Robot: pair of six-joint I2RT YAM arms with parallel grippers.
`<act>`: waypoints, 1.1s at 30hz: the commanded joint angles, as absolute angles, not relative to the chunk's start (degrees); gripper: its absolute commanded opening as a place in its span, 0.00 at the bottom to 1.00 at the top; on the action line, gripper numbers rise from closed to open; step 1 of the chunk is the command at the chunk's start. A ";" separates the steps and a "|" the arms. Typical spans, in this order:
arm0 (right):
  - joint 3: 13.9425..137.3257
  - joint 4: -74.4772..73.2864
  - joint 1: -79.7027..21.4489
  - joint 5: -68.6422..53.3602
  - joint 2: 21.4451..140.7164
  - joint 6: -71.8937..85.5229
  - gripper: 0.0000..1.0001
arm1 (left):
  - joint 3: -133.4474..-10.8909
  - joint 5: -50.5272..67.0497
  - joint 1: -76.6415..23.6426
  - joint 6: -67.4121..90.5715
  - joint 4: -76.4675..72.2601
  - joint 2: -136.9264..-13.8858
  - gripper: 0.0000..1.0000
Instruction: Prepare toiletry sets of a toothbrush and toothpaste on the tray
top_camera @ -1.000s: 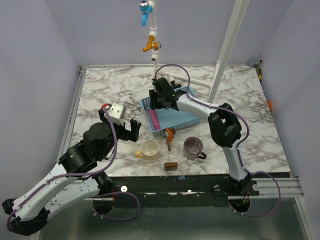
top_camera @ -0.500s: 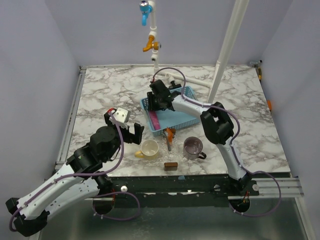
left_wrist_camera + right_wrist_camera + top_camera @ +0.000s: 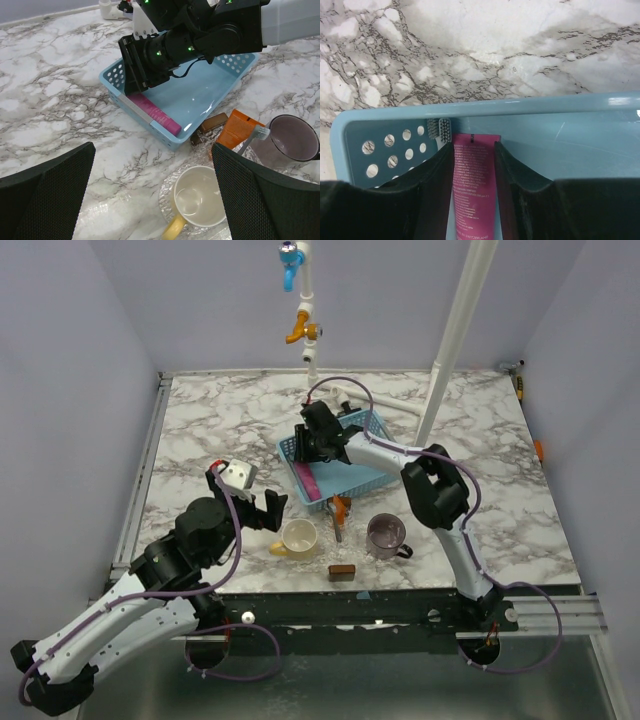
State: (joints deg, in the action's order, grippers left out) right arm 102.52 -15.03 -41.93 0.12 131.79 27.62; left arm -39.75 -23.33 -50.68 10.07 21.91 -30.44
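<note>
Top view: right gripper (image 3: 312,447) sits low inside the blue tray (image 3: 362,478), over the far end of a pink tube (image 3: 312,481). The orange toothpaste (image 3: 343,507) lies on the table (image 3: 220,420) outside the tray, nearer the arm bases than that gripper. Left gripper (image 3: 262,506) has its jaws wide apart, with a cream mug (image 3: 299,537) just to its right.

Left wrist: the toothpaste (image 3: 239,131) is ahead and right of the gripper. The toothbrush (image 3: 252,138) lies across it, beside a purple mug (image 3: 292,142).

Right wrist: fingers (image 3: 432,200) flank the pink tube (image 3: 470,195) closely. Cannot tell if they press it. A brush head (image 3: 441,129) lies just past the left fingertip.
</note>
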 commanded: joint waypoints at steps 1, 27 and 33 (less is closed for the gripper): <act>101.83 -14.57 -42.14 -1.65 128.48 28.45 0.40 | -39.38 -21.64 -50.45 10.72 20.97 -29.71 0.99; 105.40 -15.79 -44.28 -3.26 131.47 27.51 0.38 | -39.37 -21.62 -50.45 11.07 21.30 -29.38 0.99; 108.05 -17.99 -44.73 -1.30 134.44 27.19 0.37 | -39.41 -21.66 -50.45 11.07 21.51 -29.51 0.99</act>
